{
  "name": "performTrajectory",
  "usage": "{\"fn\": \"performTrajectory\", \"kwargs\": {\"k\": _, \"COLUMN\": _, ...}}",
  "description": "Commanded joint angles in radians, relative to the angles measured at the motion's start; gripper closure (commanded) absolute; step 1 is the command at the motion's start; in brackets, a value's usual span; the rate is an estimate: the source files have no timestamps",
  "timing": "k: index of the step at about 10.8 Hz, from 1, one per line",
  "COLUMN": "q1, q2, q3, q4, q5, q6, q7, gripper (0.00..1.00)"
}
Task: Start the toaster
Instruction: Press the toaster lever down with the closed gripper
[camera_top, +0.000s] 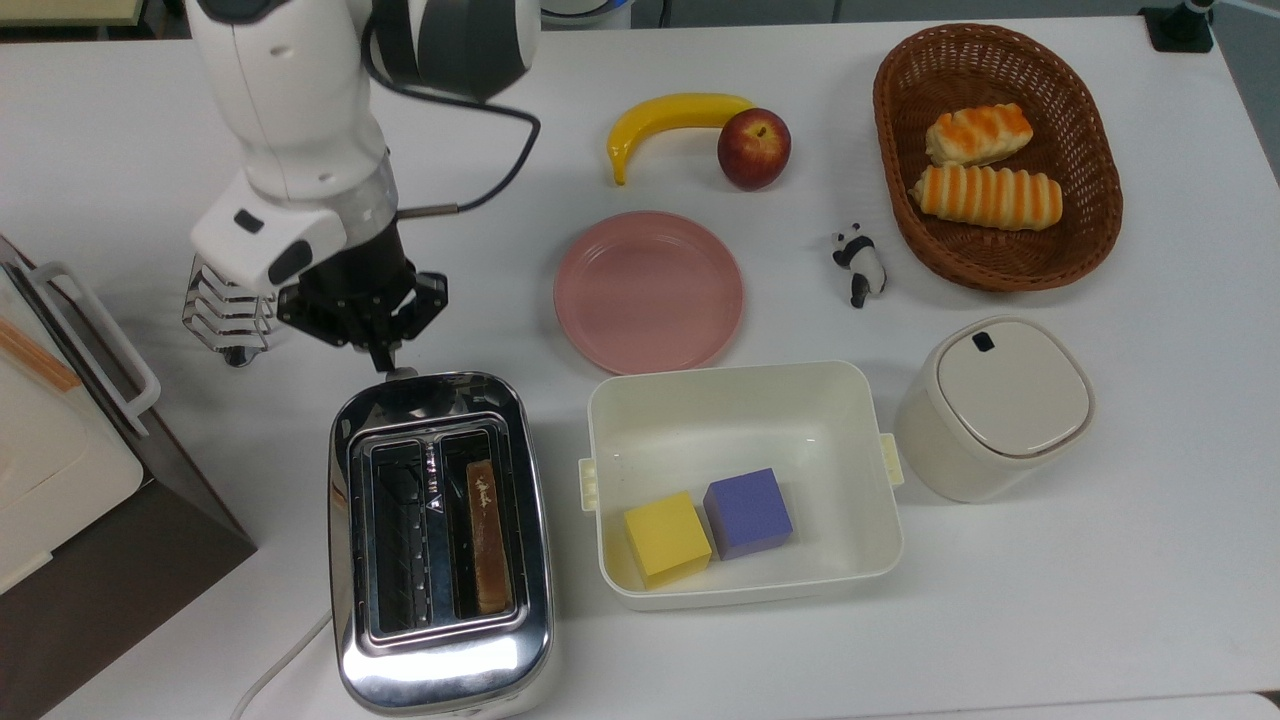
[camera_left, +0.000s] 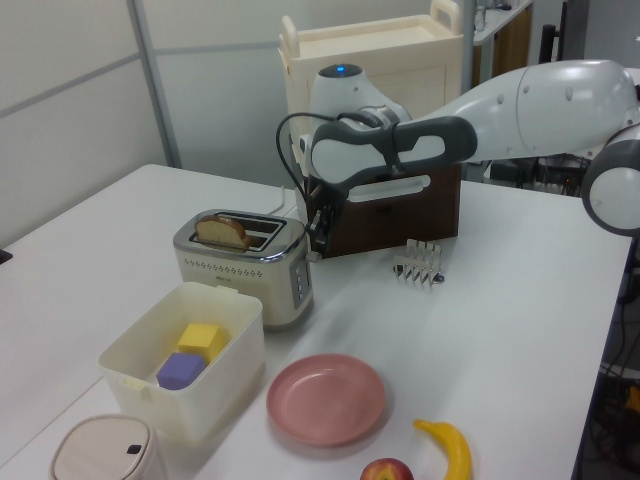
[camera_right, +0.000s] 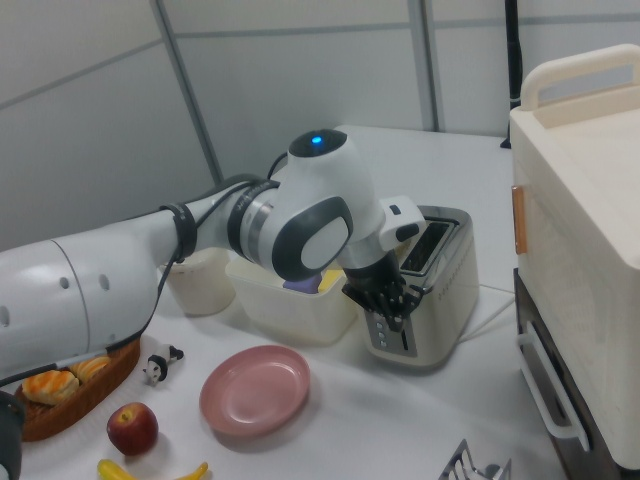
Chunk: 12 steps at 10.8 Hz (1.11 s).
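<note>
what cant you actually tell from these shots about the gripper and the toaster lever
- Lever: in the right view the gripper covers the end panel of the toaster; in the top view only a small nub shows at the toaster's far end, so whether it is pressed is unclear.
- Contact: the top view puts the gripper at that end, but touching or just above cannot be told.
- Left view: the gripper is right beside the toaster's end.
</note>
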Motion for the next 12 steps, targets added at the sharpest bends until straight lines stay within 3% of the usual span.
{"fn": "performTrajectory", "kwargs": {"k": 1, "q1": 0.008, "q2": 0.037, "q3": -0.002, "q4": -0.01, "q5": 0.018, "q6": 0.072, "q7": -0.022, "gripper": 1.0}}
{"fn": "performTrajectory", "kwargs": {"k": 12, "q1": 0.013, "q2": 0.143, "q3": -0.004, "q4": -0.033, "q5": -0.015, "q6": 0.097, "q7": -0.011, "gripper": 1.0}}
